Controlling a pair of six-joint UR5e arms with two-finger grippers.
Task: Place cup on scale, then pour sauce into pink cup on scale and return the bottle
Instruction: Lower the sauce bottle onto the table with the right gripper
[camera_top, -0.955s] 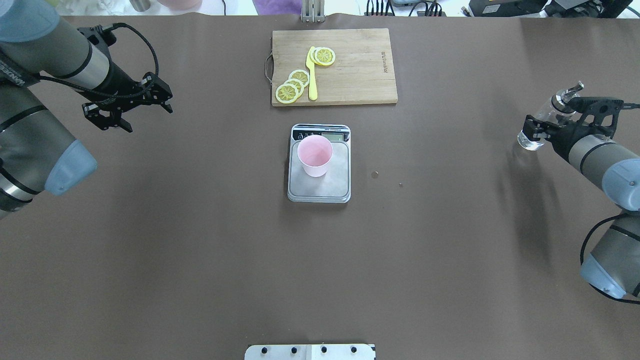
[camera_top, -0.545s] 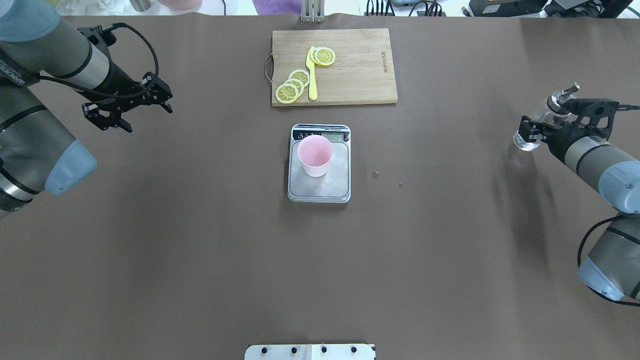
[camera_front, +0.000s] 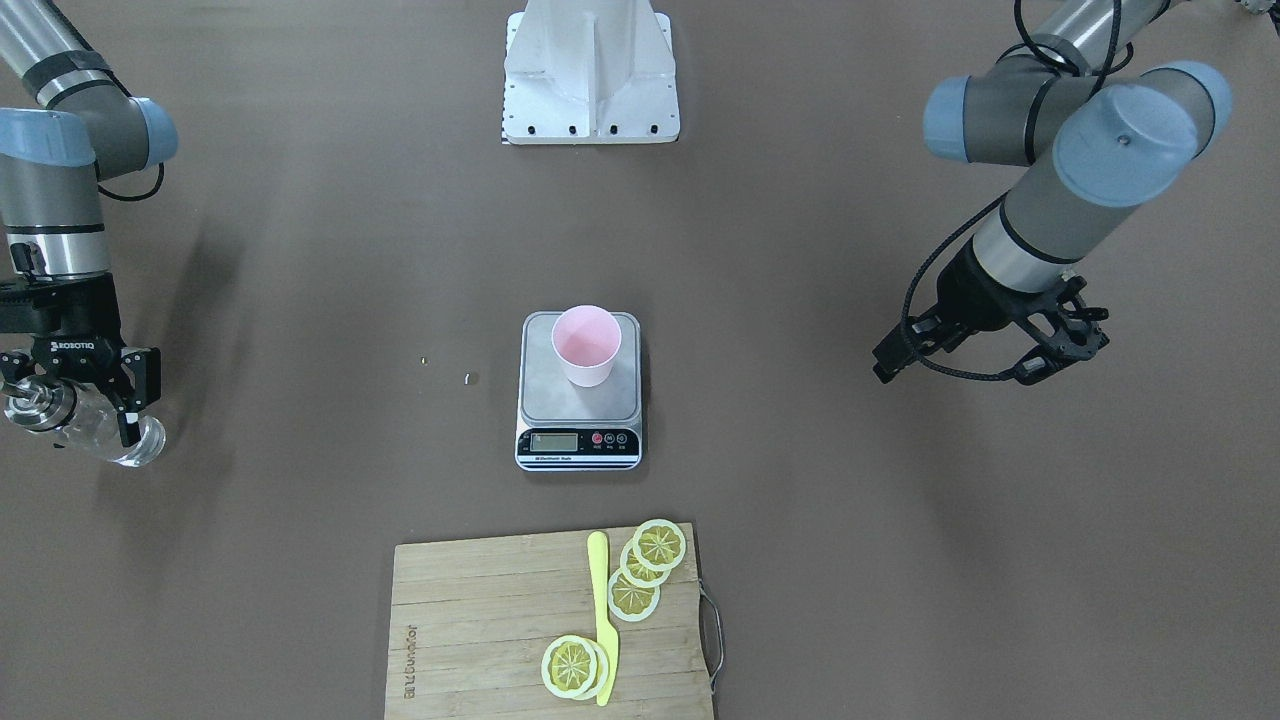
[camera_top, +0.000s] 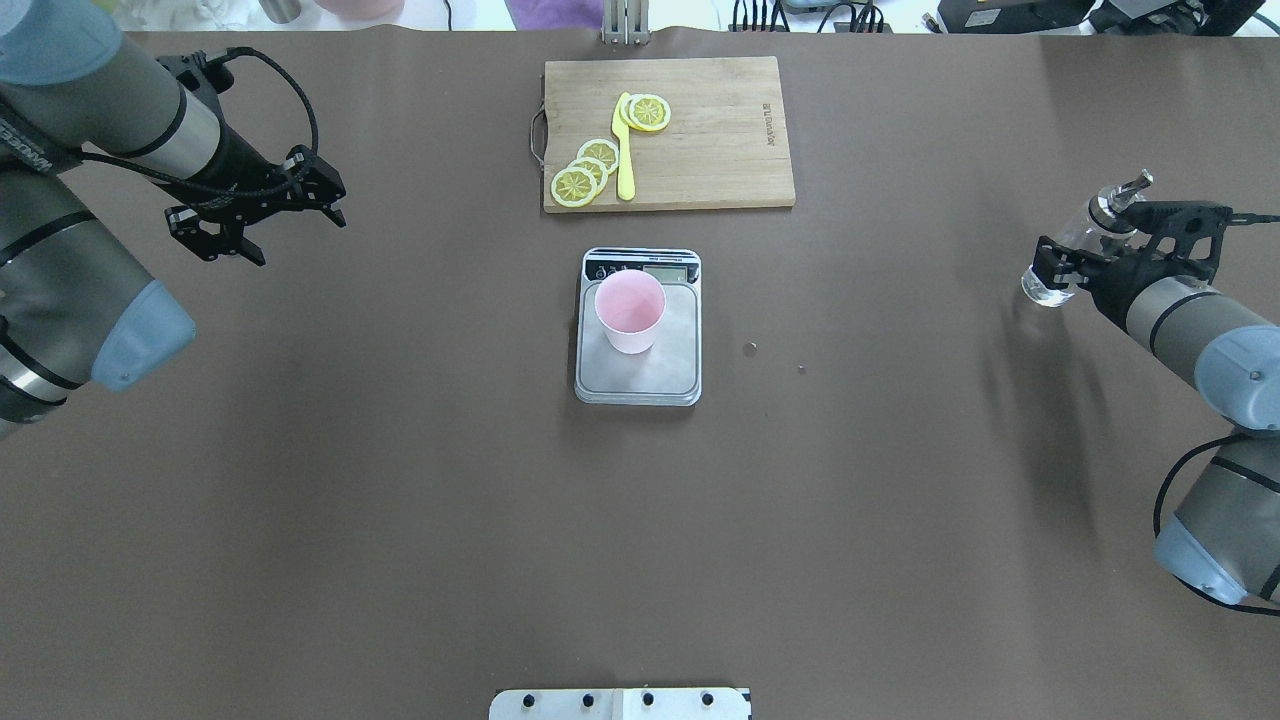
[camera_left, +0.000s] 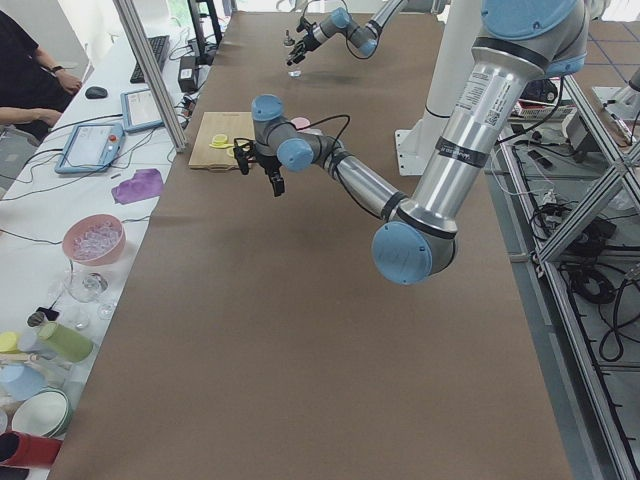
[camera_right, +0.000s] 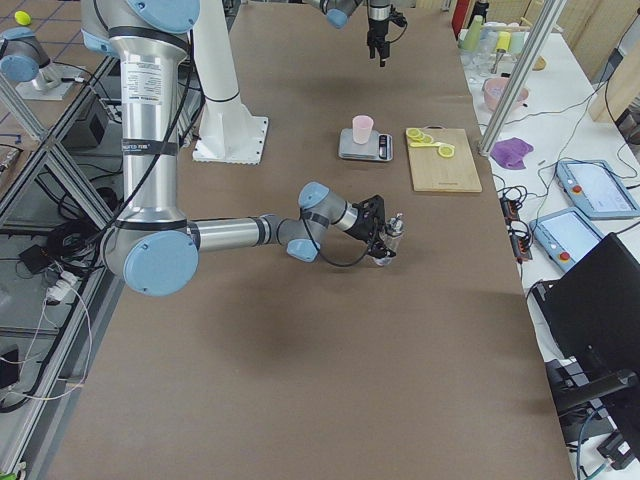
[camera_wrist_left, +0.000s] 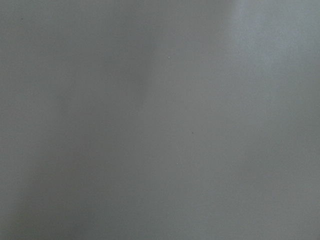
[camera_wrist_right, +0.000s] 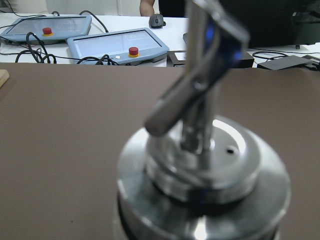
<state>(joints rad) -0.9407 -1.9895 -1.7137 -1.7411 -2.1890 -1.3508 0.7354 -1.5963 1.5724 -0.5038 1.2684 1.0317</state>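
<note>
Brown paper covered the whole table (camera_top: 400, 520), with operator screens on a white bench beyond its far edge. Near the middle sat the scale (camera_top: 650, 378), and the pink cup (camera_top: 629, 312) stood upright on its steel plate, toward the display end. So we judged the first step done.

The right hand (camera_front: 72, 400) was pinching the glass bottle (camera_front: 135, 448) around its body, far out at the robot's right side of the table and well apart from the scale. The bottle leaned, with its metal spout higher than its base. We could not tell whether the base touched the table.

The left hand (camera_top: 298, 236) hung spread and empty over bare table on the other side, also well away from the scale.

Two small specks (camera_top: 750, 348) lay on the paper just beside the scale; we could not say what they were. We could not make out any clear sauce in the cup, and the display was too small to read. So we could not tell whether the pour was done or still to come. At the least, setting the bottle down and letting go remained.

A cutting board (camera_top: 720, 130) with lemon slices (camera_top: 585, 175) and a yellow knife (camera_top: 625, 150) lay beyond the scale.
</note>
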